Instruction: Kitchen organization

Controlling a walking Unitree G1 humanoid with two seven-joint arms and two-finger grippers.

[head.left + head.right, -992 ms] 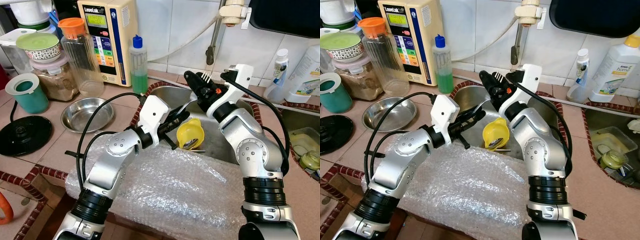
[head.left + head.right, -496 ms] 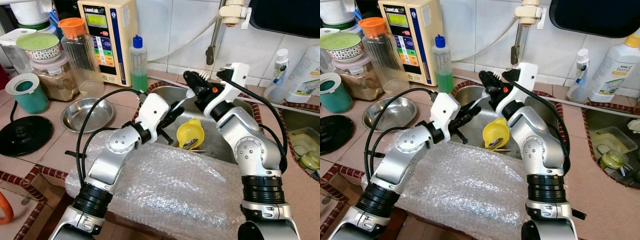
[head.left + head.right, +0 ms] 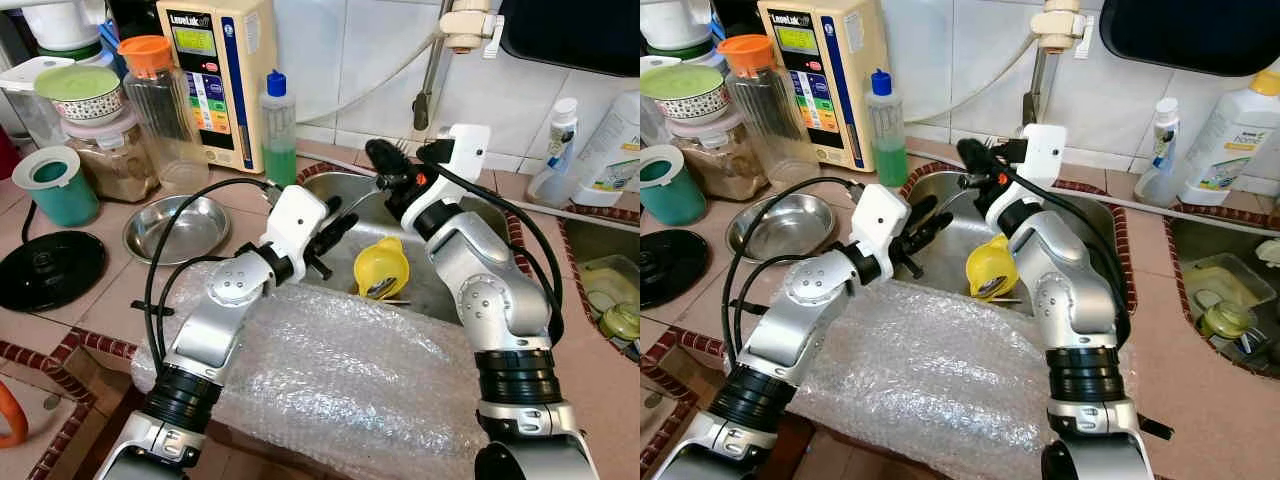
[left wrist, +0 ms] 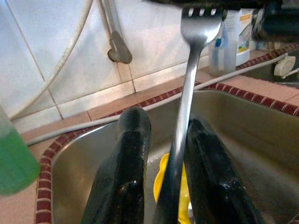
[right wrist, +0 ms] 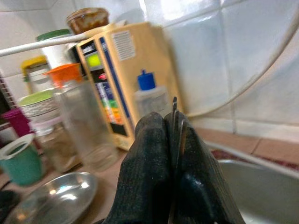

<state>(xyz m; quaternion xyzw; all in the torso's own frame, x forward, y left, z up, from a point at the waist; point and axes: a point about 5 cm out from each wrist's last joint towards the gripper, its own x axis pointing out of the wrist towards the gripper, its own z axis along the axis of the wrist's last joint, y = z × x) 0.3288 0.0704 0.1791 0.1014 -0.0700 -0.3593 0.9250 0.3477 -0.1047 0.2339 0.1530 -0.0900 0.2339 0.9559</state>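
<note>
We see a tiled kitchen counter in pinkish tiles with dark red patterned edging, white wall tiles behind. A steel sink is set into it, with a yellow cup lying on its side inside. A sheet of bubble wrap covers the counter's front edge below both arms.

The fork is over the sink, between the two grippers. The right gripper is clamped on the tine end, fingers pressed together on the thin metal in the right wrist view. The left gripper reaches up toward the handle end; in the left wrist view the handle runs between its two fingers, touching one, with a gap to the other, so the jaws are narrowly parted and not clamped.

To the robot's left on the counter: an empty steel bowl, a teal cup, a black round lid, a clear pitcher with orange lid, a jar with brownish contents carrying a green-lidded bowl. Against the wall stands a cream water purifier and a green soap bottle with blue cap. A tap pipe hangs above the sink. On the right, white bottles and a second basin holding dishes.
</note>
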